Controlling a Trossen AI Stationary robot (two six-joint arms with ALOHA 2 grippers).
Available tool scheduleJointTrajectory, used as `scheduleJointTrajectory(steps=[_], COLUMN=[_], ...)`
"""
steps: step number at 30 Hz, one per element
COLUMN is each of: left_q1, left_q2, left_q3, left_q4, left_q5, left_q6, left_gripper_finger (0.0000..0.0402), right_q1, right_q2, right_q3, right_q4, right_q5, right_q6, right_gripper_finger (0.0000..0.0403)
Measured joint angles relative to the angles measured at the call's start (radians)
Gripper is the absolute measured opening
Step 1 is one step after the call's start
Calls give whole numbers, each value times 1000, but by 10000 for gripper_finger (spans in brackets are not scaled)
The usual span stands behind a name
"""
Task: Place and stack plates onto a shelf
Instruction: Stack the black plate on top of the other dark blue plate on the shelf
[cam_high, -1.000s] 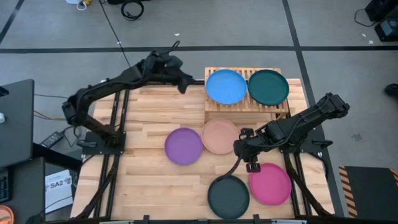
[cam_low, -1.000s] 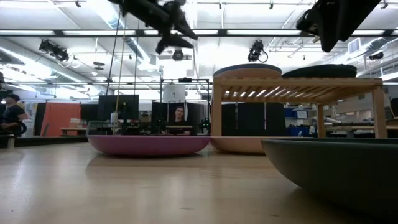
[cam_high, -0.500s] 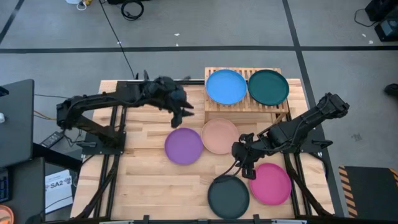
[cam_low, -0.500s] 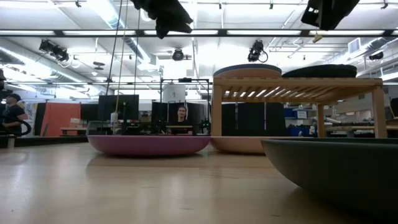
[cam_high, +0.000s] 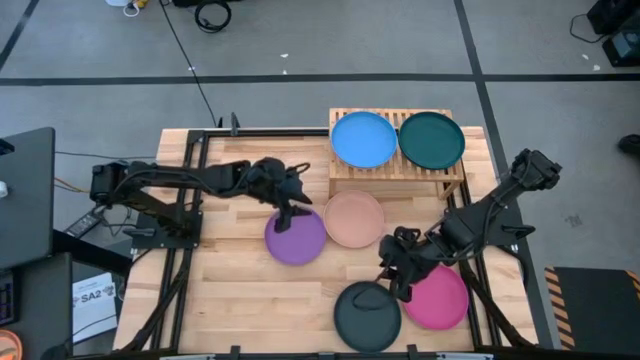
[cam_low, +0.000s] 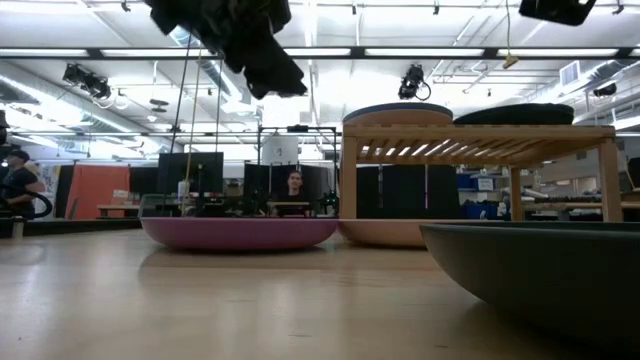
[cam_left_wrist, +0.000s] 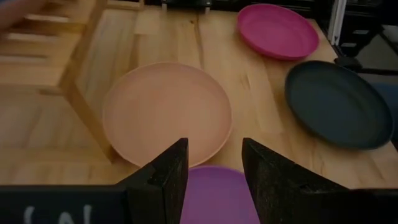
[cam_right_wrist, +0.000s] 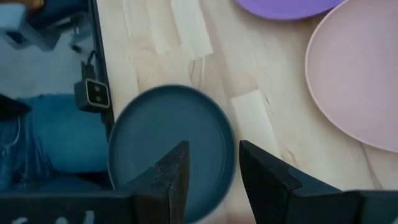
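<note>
High view: left fingers (cam_high: 284, 214), spread and empty, hang at frame centre over the purple plate (cam_high: 296, 237); right fingers (cam_high: 392, 283), also parted and empty, hang lower right between the black plate (cam_high: 367, 316) and magenta plate (cam_high: 437, 296). Blue plate (cam_high: 363, 139) and teal plate (cam_high: 431, 139) sit on the shelf (cam_high: 395, 177); the peach plate (cam_high: 354, 219) lies on the bench (cam_high: 235, 290).

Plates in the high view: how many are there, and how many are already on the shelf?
6. Blue plate and dark teal plate sit side by side on the shelf. Purple, peach, black and magenta plates lie on the table. Any stacked beneath would be hidden.
</note>
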Motion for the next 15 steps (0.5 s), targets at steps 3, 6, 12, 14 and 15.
scheduleJointTrajectory(steps=[3, 6, 12, 14, 15], left_q1=[-14, -24, -42, -47, -49], left_q2=[0, 0, 0, 0, 0], left_q3=[-58, -89, -111, -111, -111], left_q4=[86, 118, 152, 161, 163], left_q5=[-1, -4, -5, -5, -5], left_q6=[-6, -7, -7, -5, -3], left_gripper_finger=[157, 157, 157, 157, 157], right_q1=[28, 54, 83, 84, 84], right_q2=[0, 0, 0, 0, 0], right_q3=[0, -7, -120, -175, -202], right_q4=[9, 22, 194, 270, 310], right_q5=[53, 105, 80, 67, 58], right_q6=[31, 65, 84, 84, 81], right_gripper_finger=[146, 146, 146, 146, 146])
